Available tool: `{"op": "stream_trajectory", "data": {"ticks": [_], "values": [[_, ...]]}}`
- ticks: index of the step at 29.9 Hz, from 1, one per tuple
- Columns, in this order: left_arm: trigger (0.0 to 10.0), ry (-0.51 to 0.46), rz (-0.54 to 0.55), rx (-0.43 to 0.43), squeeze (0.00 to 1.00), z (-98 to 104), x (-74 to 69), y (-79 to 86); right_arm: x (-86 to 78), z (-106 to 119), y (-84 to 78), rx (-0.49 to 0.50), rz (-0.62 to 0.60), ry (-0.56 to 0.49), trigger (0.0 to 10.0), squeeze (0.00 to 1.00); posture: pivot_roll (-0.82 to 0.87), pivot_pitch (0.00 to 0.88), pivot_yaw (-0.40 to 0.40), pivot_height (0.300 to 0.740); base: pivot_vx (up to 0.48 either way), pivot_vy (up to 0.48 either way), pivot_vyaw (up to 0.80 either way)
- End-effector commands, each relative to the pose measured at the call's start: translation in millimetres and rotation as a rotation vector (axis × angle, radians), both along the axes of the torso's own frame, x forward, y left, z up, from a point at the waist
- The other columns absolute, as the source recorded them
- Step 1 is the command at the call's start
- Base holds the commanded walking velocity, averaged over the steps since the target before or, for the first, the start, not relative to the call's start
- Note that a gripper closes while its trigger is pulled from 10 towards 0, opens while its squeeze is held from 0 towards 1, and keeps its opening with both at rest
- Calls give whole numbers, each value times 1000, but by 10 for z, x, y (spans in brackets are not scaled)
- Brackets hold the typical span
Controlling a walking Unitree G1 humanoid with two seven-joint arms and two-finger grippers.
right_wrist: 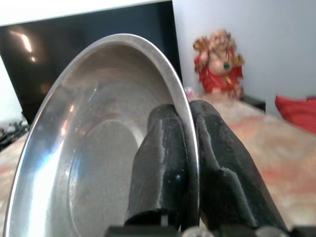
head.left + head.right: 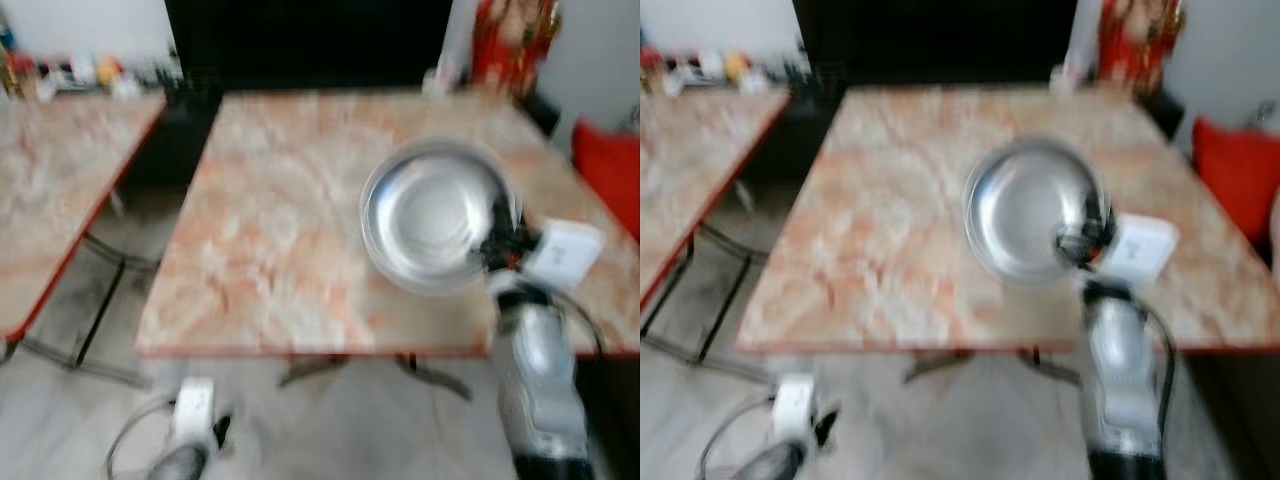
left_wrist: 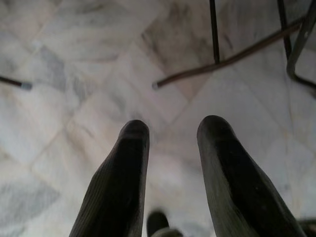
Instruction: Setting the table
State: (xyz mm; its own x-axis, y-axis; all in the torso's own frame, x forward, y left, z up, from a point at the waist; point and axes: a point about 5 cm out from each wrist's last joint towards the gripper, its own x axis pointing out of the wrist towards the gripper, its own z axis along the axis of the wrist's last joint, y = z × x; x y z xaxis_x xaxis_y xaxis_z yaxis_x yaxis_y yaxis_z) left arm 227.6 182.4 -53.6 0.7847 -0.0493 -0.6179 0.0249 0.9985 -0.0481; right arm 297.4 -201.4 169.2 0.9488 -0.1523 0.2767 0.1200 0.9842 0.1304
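Over the table: my right gripper point(image 1: 190, 118) holds a steel plate point(image 2: 435, 215) above the marble-pattern tabletop point(image 2: 280, 230), toward its right half.
Right gripper state: 2 black fingers point(image 1: 165, 163) pinched tight on the plate rim, 1 finger inside the dish, 1 outside; rim sits in the slit between them.
Plate: round, shiny, shallow, with a flat centre. Head views show it tilted steeply, its inside facing the camera. It is held well clear of the tabletop.
Right arm: silver forearm point(image 2: 540, 375) comes up from the near table edge, white wrist block point(image 2: 565, 250) just right of the plate.
Left gripper: mine too, hanging low over pale marble floor tiles point(image 3: 74, 74), 2 fingers point(image 3: 123, 182) spread with a clear gap, nothing between them. Seen at lower left in the head view point(image 2: 190, 440).
Table: red edge trim, dark metal legs point(image 3: 215, 29) under it.
Second table point(image 2: 60, 180): same pattern, to the left, apart from the first.
Back: red and gold figurine point(image 1: 217, 61) at the far right corner, dark panel point(image 2: 300, 40) behind the table.
Right side: red cushion point(image 2: 605, 165).
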Motion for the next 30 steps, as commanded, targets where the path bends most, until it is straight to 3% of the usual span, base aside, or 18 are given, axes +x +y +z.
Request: {"op": "stream_trajectory", "data": {"ticks": [1, 6, 16, 22, 27, 30], "values": [[10000, 24, 20, 28, 0, -20, -48, 121, 23, 79, 99, 2, 33, -32, 10000, 0, -16, 7, 8, 736, 307, 0, 0], [10000, 25, 24, 33, 0, -20, -47, 125, 19, 54, 76, -5, 30, -10, 10000, 0, -19, 10, 9, 736, 0, 0, 0], [10000, 35, 21, 34, 0, -30, -59, 130, -89, -78, -185, 25, 19, 126, 10000, 0, -26, 12, 11, 736, 0, 0, 0], [10000, 37, 21, 32, 0, -31, -60, 127, -174, -150, -336, 103, 55, 192, 10000, 0, -32, 12, 13, 736, 0, 0, 0], [10000, 42, 23, 35, 0, -36, -69, 141, -228, -308, -527, 156, -27, 299, 10000, 0, -28, 13, 12, 736, 0, 0, 0], [10000, 45, 24, 37, 0, -38, -75, 153, -250, -381, -562, 188, -31, 351, 10000, 0, -29, 14, 14, 736, 0, 0, 0]]}}
